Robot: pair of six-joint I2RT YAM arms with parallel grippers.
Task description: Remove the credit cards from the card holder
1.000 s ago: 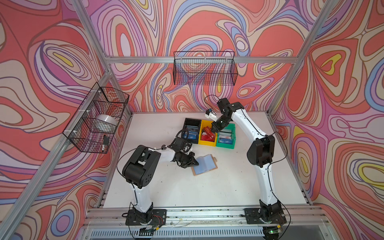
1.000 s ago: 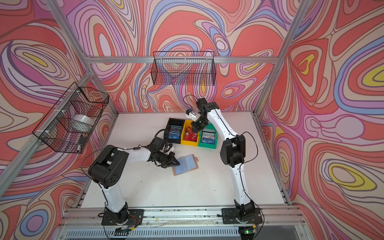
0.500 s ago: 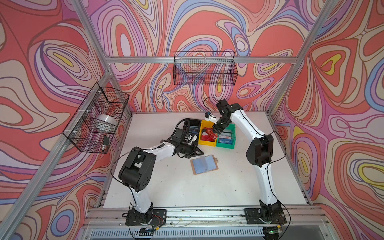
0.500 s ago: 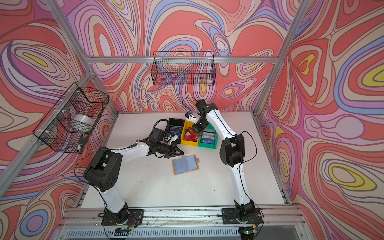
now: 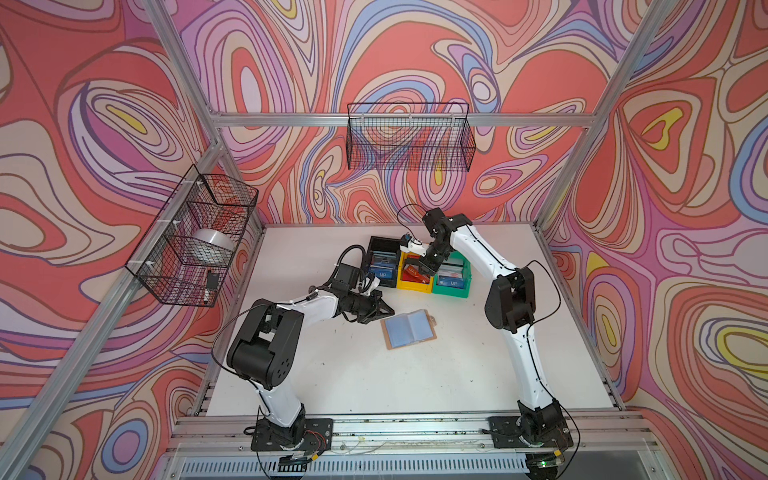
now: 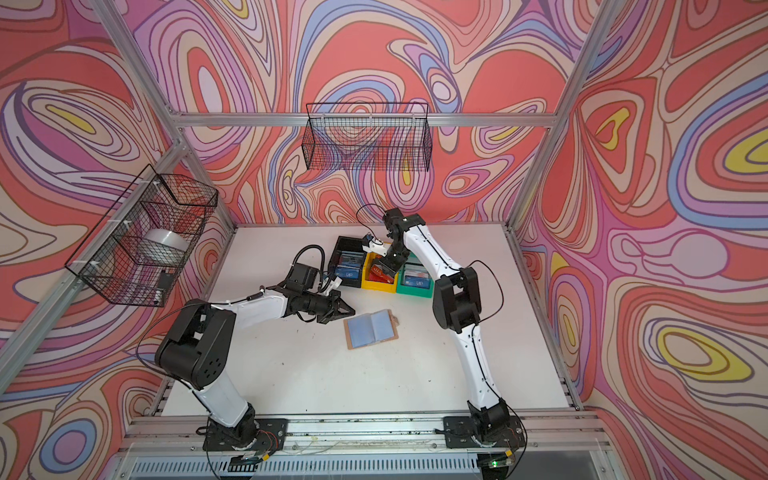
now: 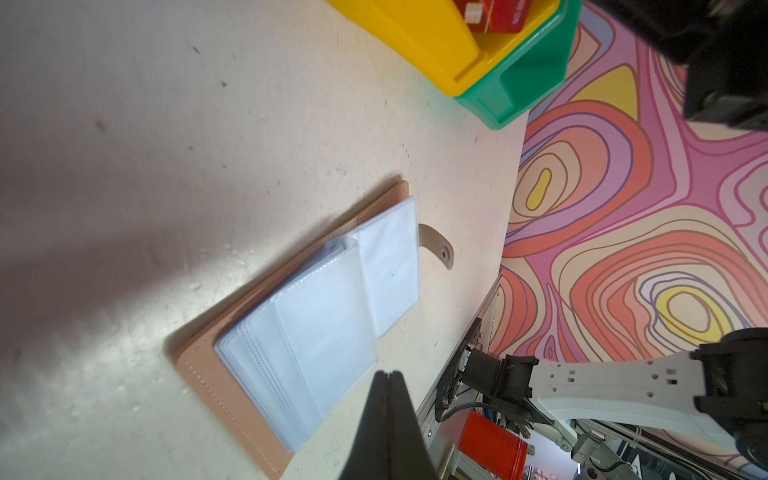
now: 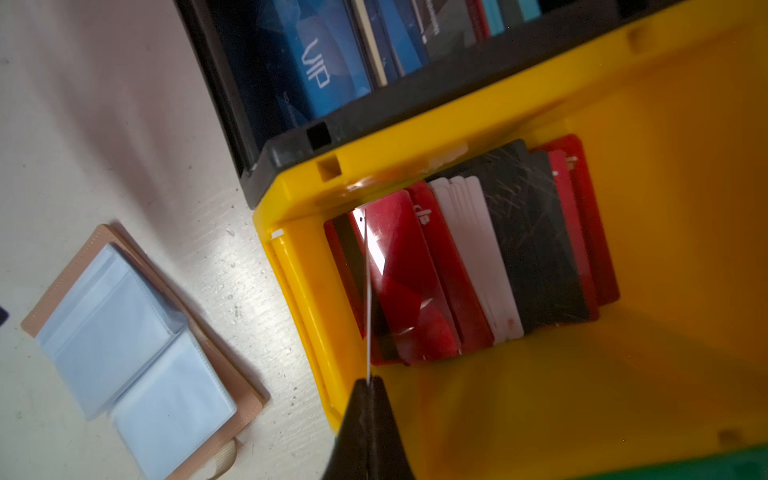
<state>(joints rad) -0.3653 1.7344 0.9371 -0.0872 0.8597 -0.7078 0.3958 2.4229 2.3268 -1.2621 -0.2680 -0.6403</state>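
The card holder (image 5: 409,329) (image 6: 371,328) lies open on the white table, its pale blue sleeves (image 7: 328,307) facing up and looking empty, snap tab (image 7: 436,245) out to one side. My left gripper (image 5: 388,309) (image 7: 388,374) is shut with nothing in it, just off the holder's left edge. My right gripper (image 5: 426,270) (image 8: 369,380) hangs inside the yellow bin (image 5: 405,286) (image 8: 665,208), shut on a thin credit card (image 8: 367,299) seen edge-on. Several red credit cards (image 8: 409,286) (image 7: 494,16) lie stacked in that bin.
A black bin (image 5: 376,242) with blue VIP cards (image 8: 320,75) stands left of the yellow one, a green bin (image 5: 451,289) right of it. Wire baskets hang on the back wall (image 5: 409,137) and left wall (image 5: 191,237).
My left gripper came off the holder's left edge, rose a little and stayed beside the holder, which now lies flat. My right gripper sank lower into the yellow bin.
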